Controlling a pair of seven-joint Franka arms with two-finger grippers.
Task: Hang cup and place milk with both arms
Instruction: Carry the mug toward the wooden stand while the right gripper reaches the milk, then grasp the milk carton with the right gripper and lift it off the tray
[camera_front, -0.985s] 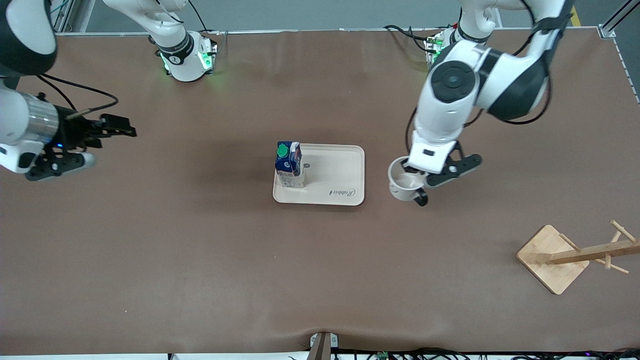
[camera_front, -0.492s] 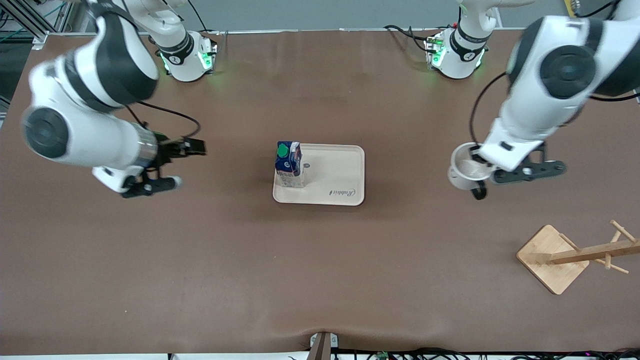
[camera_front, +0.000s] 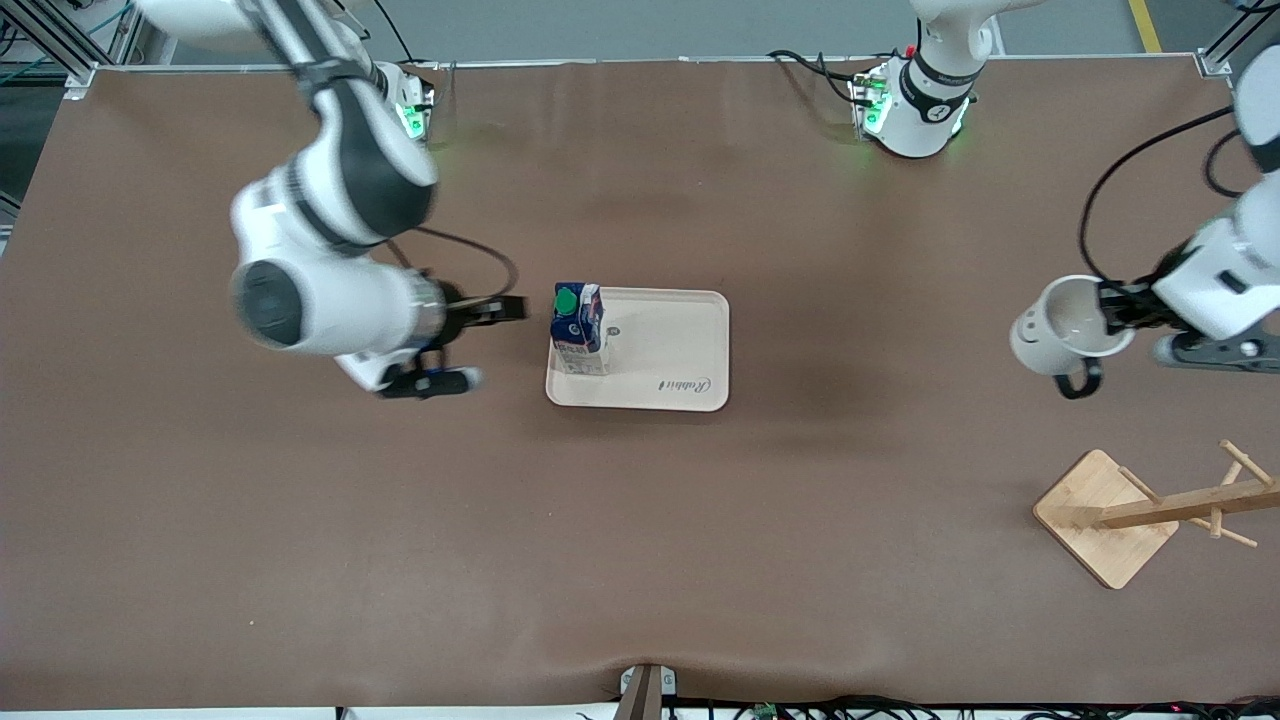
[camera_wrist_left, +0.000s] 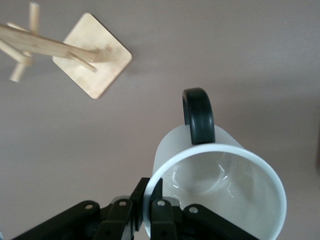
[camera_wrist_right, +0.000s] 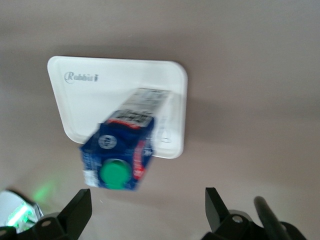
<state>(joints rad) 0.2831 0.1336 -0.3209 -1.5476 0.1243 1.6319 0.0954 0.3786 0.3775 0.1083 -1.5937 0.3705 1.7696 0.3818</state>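
- The front view looked down from high across the table (camera_front: 640, 520), facing both arm bases.
- The left wrist view looked down closely, sharing the wooden rack (camera_front: 1150, 512) (camera_wrist_left: 75, 55).
- The right wrist view shared the tray (camera_front: 680, 350) (camera_wrist_right: 100, 95).

**Setting: brown-topped work table and its surroundings**

Table (camera_front: 640, 560): one broad rectangular surface, covered in a matte brown mat with a slight ripple at the edge nearest the front camera. Soft shadows lie across it; the light is even and comes from overhead.

Edge farthest from the front camera: a pale metal rail (camera_front: 650, 60), with grey floor showing above it. A yellow floor line (camera_front: 1145, 25) shows toward the left arm's end.

Corners: aluminium frame struts (camera_front: 45, 40) at the right arm's end and (camera_front: 1235, 35) at the left arm's end.

Edge nearest the front camera: a small bracket (camera_front: 648, 690) at its middle, with black cables (camera_front: 900, 708) running along below.
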